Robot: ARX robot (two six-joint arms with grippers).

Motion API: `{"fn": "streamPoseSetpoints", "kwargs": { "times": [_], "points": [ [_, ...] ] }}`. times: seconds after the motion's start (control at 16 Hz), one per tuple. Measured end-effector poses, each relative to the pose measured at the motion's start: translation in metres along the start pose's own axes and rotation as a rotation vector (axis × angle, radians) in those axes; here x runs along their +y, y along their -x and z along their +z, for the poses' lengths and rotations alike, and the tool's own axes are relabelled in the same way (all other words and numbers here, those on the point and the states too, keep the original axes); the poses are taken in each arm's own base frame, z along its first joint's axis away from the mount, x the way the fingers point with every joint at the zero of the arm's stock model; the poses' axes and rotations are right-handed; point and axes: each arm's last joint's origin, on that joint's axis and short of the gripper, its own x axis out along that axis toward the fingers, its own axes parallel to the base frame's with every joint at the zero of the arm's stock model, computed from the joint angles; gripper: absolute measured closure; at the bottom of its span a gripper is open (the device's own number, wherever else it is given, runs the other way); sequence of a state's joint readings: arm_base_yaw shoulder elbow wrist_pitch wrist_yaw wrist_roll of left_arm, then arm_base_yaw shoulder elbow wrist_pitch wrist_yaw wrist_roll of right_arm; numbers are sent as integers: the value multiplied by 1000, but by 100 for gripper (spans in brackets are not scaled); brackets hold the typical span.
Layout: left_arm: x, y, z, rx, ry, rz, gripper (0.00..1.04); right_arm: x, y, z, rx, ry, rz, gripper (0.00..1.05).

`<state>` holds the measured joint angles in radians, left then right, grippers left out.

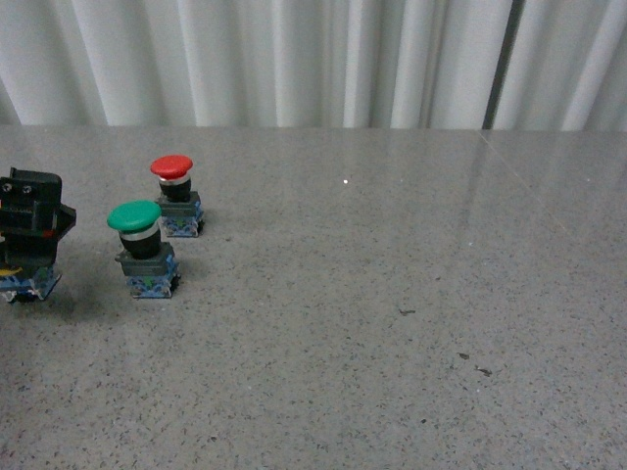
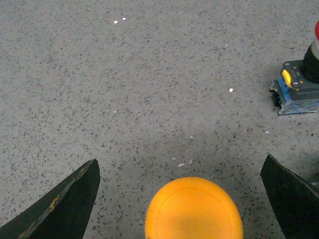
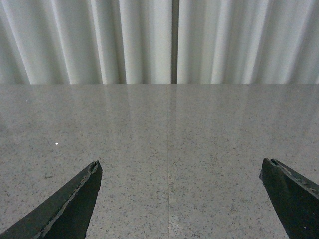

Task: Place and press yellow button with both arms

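Yellow button (image 2: 193,209) first: where does it stand?

At the far left of the grey speckled table (image 1: 392,323) as the front view shows it, directly under the left gripper (image 2: 180,162). From the front, only its blue-grey base and a bit of yellow show below the gripper's black body.

What does it look like?

The left wrist view looks down on the cap. It is round, smooth and slightly domed, a warm orange-yellow, with a faint ring just inside the rim. The picture's edge cuts off part of the cap, and the cap hides the body beneath it.

Is it gripped?

No. The left jaws stand wide apart, with one black finger (image 2: 65,209) on each side of the cap. Bare table shows between each finger and the cap.

And the right gripper (image 3: 182,163)?

Its jaws are also spread wide, with nothing between them. It is above bare table and faces the pleated white curtain (image 3: 149,40). The front view does not show it.

Any neighbours?

A green button (image 1: 145,250) stands upright near the yellow one, on its right in the front view. A red button (image 1: 176,201) stands just behind the green one, nearer the curtain. The left wrist view catches the red one's base and a sliver of its cap at the picture's edge.
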<state>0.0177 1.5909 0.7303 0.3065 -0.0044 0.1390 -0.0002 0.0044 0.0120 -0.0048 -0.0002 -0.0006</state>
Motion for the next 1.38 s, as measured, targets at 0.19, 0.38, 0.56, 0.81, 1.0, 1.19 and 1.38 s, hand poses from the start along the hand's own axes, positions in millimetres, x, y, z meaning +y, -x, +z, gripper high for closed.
{"fn": "streamPoseSetpoints", "kwargs": {
  "times": [0.19,0.38,0.56,0.81,1.0,1.19,1.38],
  "points": [
    [1,0,-2,7,2,0,35,0,0,0,0,0,0,7],
    [-2,4,0,13,-4,-12,65,0,0,0,0,0,0,7],
    [-16,42,32,-93,-35,-49,70,0,0,0,0,0,0,7],
    [-92,86,115,-336,-41,-226,70,0,0,0,0,0,0,7],
    [-139,61,95,-212,16,-270,71,0,0,0,0,0,0,7],
    [-168,46,78,-154,63,-274,71,0,0,0,0,0,0,7],
    [-172,38,72,-124,73,-269,71,0,0,0,0,0,0,7]
  ]
}}
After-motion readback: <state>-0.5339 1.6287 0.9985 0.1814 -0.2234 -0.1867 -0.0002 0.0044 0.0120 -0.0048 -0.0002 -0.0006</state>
